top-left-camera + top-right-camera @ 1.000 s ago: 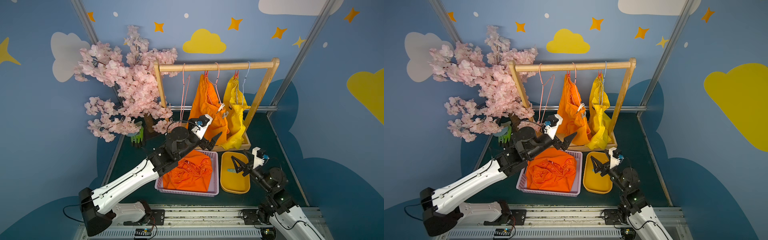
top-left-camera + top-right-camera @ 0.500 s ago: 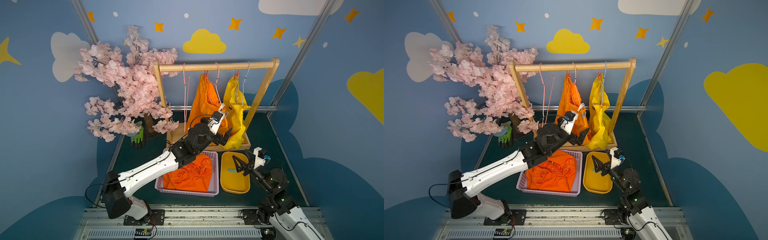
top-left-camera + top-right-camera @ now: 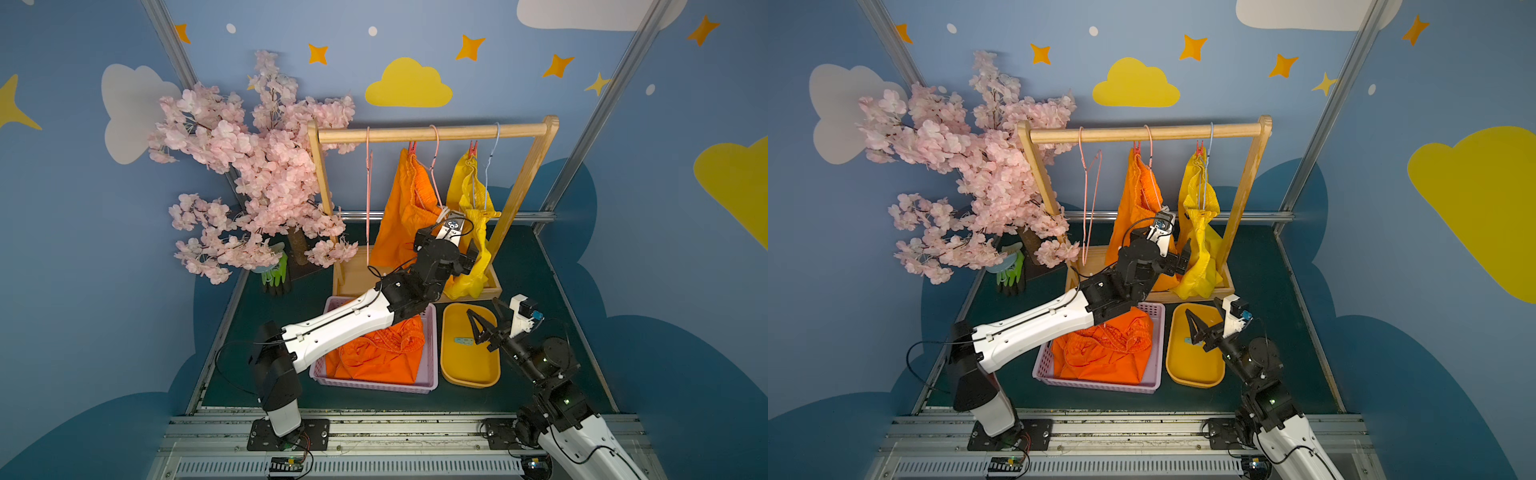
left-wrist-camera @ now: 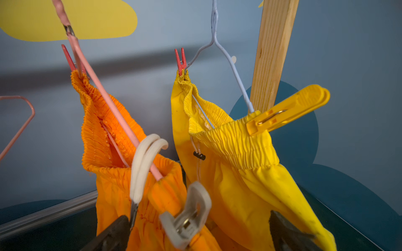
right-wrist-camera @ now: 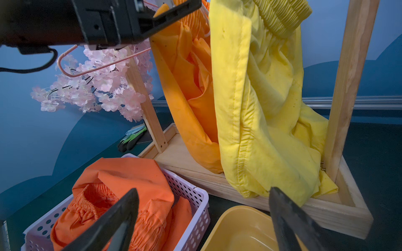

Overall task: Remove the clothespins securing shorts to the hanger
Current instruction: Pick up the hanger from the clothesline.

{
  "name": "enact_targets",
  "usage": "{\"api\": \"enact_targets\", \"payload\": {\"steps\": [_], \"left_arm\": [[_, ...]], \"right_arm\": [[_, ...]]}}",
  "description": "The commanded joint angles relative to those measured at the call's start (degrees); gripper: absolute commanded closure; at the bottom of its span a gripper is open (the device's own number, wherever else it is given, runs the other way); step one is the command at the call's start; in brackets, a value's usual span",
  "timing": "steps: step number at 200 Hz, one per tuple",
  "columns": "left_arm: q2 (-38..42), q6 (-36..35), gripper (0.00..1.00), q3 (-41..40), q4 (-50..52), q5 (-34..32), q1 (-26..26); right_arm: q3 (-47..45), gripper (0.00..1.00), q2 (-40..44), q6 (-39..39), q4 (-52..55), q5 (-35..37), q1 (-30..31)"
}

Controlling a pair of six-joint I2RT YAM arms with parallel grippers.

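- Clothespins [image 4: 287,110] clipped on hung orange shorts [image 4: 104,134] and yellow shorts [image 4: 239,147]; dark green tabletop [image 3: 536,270], blue cloud-painted walls [image 3: 478,70].
- Grey clothespin [image 4: 187,217] between wide-spread left gripper [image 4: 200,230] fingers [image 4: 115,232], not gripped.
- Right gripper [image 5: 202,191] wide open, empty, above yellow tray [image 3: 469,370].

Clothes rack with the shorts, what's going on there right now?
The left hand is open and lined up with the grey clothespin on the hanging orange shorts, not gripping it. The yellow shorts hang beside them, clipped by a red clothespin and a yellow clothespin. The right hand hovers open above the yellow tray, which holds one teal clothespin. Another orange pair lies in the lilac basket.
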State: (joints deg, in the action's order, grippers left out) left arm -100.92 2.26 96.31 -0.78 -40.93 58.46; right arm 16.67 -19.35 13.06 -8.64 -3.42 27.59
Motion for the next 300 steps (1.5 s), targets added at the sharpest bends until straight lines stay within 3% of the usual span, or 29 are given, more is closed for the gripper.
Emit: {"api": "enact_targets", "payload": {"steps": [1, 36, 75, 107, 138, 178, 240, 300], "left_arm": [[-2.8, -2.1, 0.0, 4.2, 3.6, -7.8, 1.2], [-6.2, -0.7, 0.03, 8.8, 10.1, -13.1, 1.2], [-2.5, 3.4, 0.24, 4.0, 9.2, -12.9, 0.0], [3.7, 7.4, 0.53, -3.4, 6.0, -10.0, -2.1], [7.1, 7.5, 0.97, -6.5, 5.6, -9.0, -3.8], [11.7, 5.0, 0.97, -9.3, 0.9, -5.3, -5.0], [15.0, -8.0, 0.97, -8.8, -9.1, -4.1, -5.3], [22.5, -10.5, 0.97, -21.1, -13.6, -1.5, -5.0]], "right_arm": [[0.2, 0.07, 0.5, 0.5, 0.7, 1.1, 0.4], [0.1, 0.07, 0.5, 0.9, 0.7, 1.4, 0.3], [0.2, 0.07, 0.9, 1.0, 1.0, 2.0, 0.3], [0.2, 0.07, 0.4, 1.1, 0.8, 2.0, 0.3], [0.3, 0.07, -0.6, 1.2, 0.5, 1.8, 0.3], [0.3, 0.07, -1.6, 1.4, 0.2, 1.7, 0.3], [0.4, 0.07, -1.8, 1.3, 0.4, 2.0, 0.3], [0.3, 0.07, -3.1, 1.7, 0.1, 2.2, 0.3]]}}
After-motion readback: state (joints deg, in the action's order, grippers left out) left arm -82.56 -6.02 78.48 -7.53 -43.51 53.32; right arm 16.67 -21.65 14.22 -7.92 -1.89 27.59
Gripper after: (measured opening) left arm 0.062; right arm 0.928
